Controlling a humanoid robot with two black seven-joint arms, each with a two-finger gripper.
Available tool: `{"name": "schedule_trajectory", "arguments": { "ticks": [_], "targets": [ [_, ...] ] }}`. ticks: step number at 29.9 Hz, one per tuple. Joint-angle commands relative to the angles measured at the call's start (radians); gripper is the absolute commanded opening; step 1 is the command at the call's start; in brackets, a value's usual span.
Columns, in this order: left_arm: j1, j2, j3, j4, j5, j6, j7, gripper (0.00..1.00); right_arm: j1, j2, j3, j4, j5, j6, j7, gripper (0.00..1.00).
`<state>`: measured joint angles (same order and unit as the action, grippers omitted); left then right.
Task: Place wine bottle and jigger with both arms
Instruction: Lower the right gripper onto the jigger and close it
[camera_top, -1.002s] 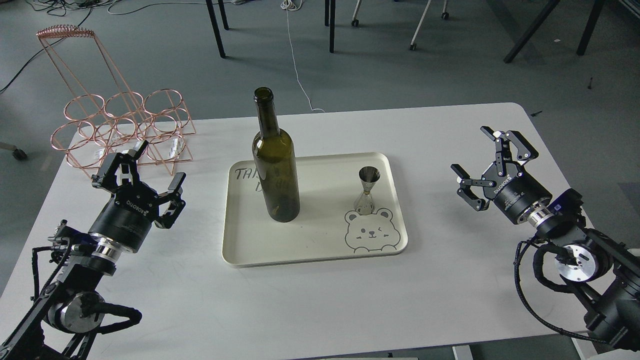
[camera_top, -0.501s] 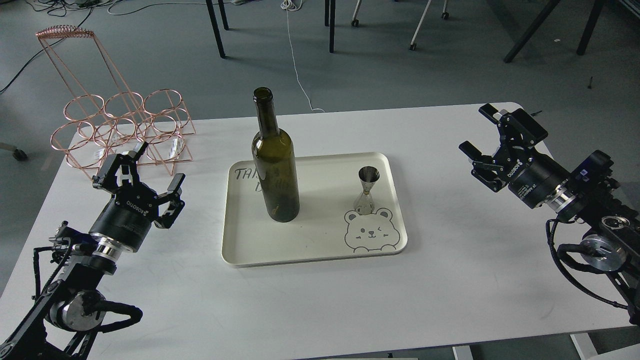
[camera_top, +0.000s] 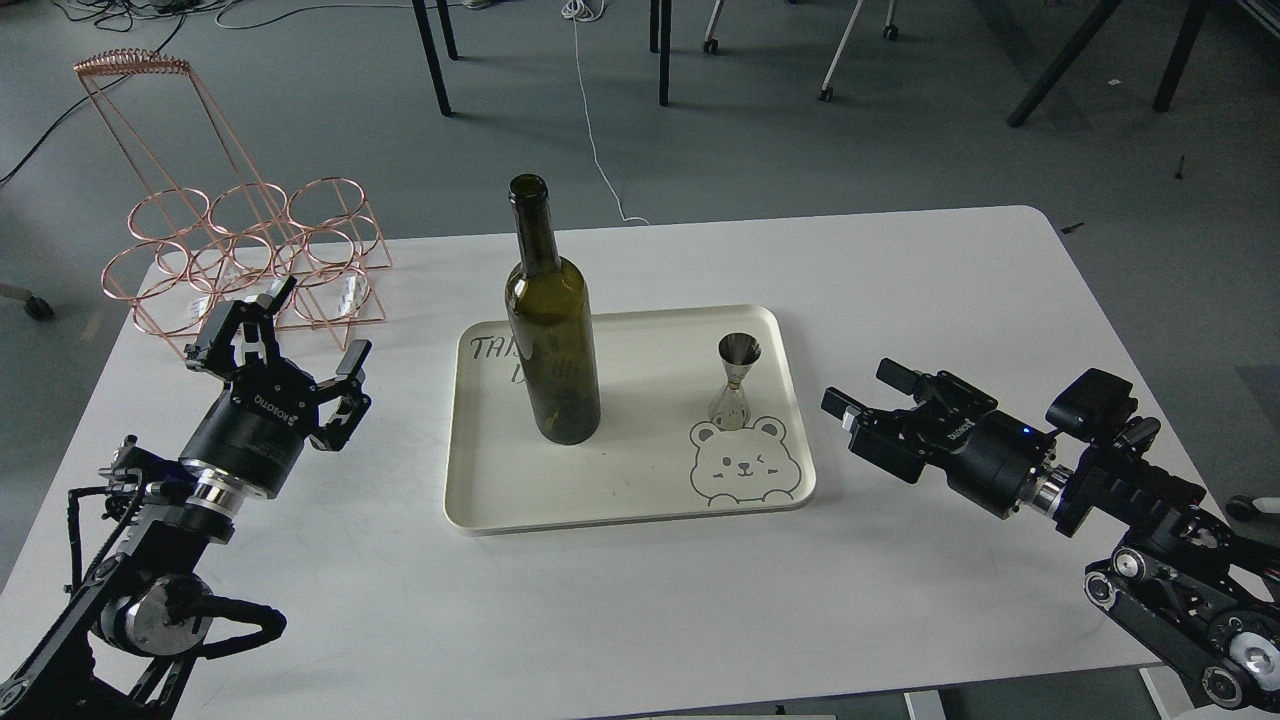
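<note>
The dark olive-green wine bottle (camera_top: 551, 340) stands upright on the left half of a cream tray (camera_top: 560, 495). The small silver jigger (camera_top: 736, 382) stands upright on the tray's right half, just above a bear drawing. My left gripper (camera_top: 283, 340) is open and empty, left of the tray and well apart from the bottle. My right gripper (camera_top: 862, 398) is open and empty, low over the table just right of the tray, pointing left toward the jigger without touching it.
A copper wire bottle rack (camera_top: 235, 250) stands at the table's back left corner, just behind my left gripper. The white table (camera_top: 640, 610) ends close behind the tray's far side; chair and table legs stand on the floor beyond.
My right arm has swung down and left, from the table's right edge to just right of the tray, now lying low and pointing at the jigger. The left arm has barely moved.
</note>
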<state>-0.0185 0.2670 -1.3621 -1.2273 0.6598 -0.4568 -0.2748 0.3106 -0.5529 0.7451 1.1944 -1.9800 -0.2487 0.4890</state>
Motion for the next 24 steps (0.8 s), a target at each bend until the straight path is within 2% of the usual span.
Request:
{"name": "schedule_trajectory", "arguments": {
  "ticks": [1, 6, 17, 19, 21, 24],
  "targets": [
    [0.000, 0.000, 0.000, 0.000, 0.000, 0.000, 0.000, 0.98, 0.008, 0.050, -0.006, -0.067, -0.094, -0.076, 0.000, 0.99],
    [0.000, 0.000, 0.000, 0.000, 0.000, 0.000, -0.001, 0.98, 0.060, 0.135, -0.009, -0.173, -0.202, -0.106, 0.000, 0.99],
    [-0.006, 0.001, -0.002, -0.003, 0.000, 0.003, 0.000, 0.98, 0.189, 0.281, -0.101, -0.347, -0.202, -0.133, 0.000, 0.92],
    [-0.008, 0.004, -0.002, -0.001, 0.000, 0.003, -0.001, 0.98, 0.209, 0.300, -0.115, -0.374, -0.202, -0.133, 0.000, 0.89],
    [-0.009, 0.006, -0.002, -0.001, 0.000, 0.003, -0.001, 0.98, 0.229, 0.320, -0.121, -0.406, -0.202, -0.135, 0.000, 0.78],
    [-0.015, 0.006, -0.002, -0.003, 0.000, 0.003, 0.000, 0.98, 0.240, 0.346, -0.122, -0.438, -0.202, -0.135, 0.000, 0.69]
  ]
}}
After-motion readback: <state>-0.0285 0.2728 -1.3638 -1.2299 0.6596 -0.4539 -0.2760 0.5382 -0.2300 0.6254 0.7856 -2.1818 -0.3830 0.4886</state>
